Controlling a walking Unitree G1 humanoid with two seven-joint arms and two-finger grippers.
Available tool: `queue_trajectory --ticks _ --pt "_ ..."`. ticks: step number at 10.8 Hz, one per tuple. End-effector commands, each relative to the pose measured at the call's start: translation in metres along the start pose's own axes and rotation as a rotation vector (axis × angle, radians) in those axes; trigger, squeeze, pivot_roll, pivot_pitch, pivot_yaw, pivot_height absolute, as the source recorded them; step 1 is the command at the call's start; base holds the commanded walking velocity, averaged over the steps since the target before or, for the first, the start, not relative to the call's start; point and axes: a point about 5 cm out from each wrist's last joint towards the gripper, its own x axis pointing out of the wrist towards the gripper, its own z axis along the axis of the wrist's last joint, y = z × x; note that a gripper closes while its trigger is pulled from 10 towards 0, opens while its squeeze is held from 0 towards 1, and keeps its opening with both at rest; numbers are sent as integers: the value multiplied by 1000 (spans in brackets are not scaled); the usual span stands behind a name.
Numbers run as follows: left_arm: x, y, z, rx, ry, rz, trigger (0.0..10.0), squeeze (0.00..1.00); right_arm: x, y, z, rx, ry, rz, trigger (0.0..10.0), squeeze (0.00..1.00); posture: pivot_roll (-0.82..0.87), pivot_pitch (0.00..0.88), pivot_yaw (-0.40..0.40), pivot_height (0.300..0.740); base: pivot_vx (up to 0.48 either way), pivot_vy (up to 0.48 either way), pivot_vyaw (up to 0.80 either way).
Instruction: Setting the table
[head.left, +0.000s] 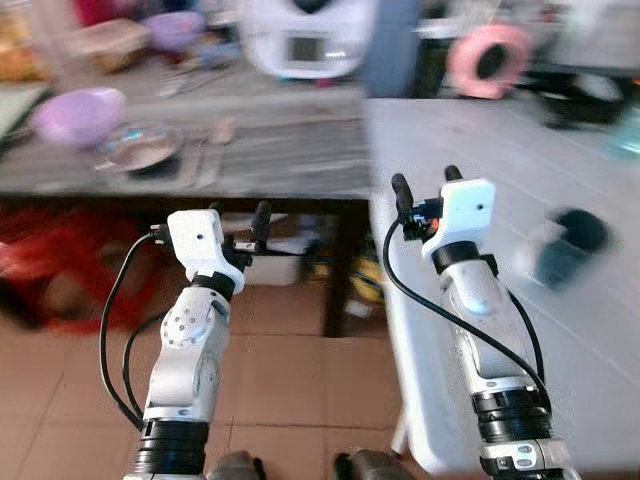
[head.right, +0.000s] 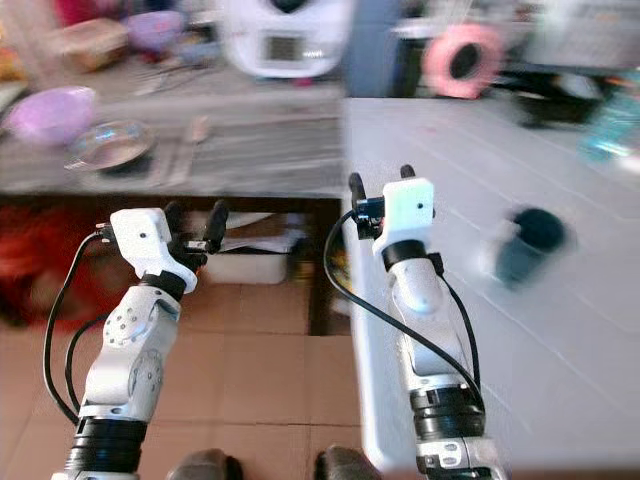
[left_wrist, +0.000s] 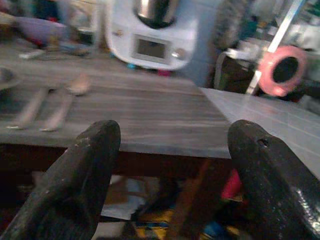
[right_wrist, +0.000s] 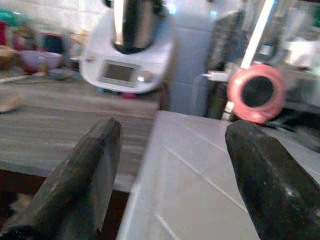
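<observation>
Both arms are raised ahead of the robot with nothing in them, which suits a walk toward the work surfaces rather than a grasp. The left gripper (head.left: 250, 222) sits at centre-left of the left eye view, below the edge of the wooden counter (head.left: 280, 150), its fingers spread wide. The right gripper (head.left: 428, 185) sits right of centre, over the left side of the white table (head.left: 600, 330), fingers likewise apart and holding nothing.

The things for setting lie in the upper left: a purple bowl (head.left: 78, 112), a metal bowl (head.left: 140, 147) and what look like spoons (head.left: 210, 155), blurred by motion. A dark mug (head.left: 568, 243) stands on the white table at right. A white kitchen appliance (head.left: 305, 35) stands at the back, top centre.
</observation>
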Motion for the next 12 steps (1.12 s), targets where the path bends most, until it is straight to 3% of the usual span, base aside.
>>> queue_trajectory --ticks 1,5,6,12 --pt "-1 1 -2 13 11 -2 10000 0 -1 -1 2 -3 -2 -1 10000 0 -65 84 -6 740 0 0 -800" --pt "-5 7 -4 17 21 31 10000 0 -4 -3 1 -11 8 4 10000 0 -64 98 -12 740 0 0 -800" --pt "-5 10 -5 27 43 72 10000 0 -6 -3 -1 -11 16 5 10000 0 -62 106 -11 740 0 0 0" --pt "-6 8 -5 31 51 68 10000 0 -7 -2 0 -14 20 11 10000 0 -68 126 -10 740 -181 0 0"
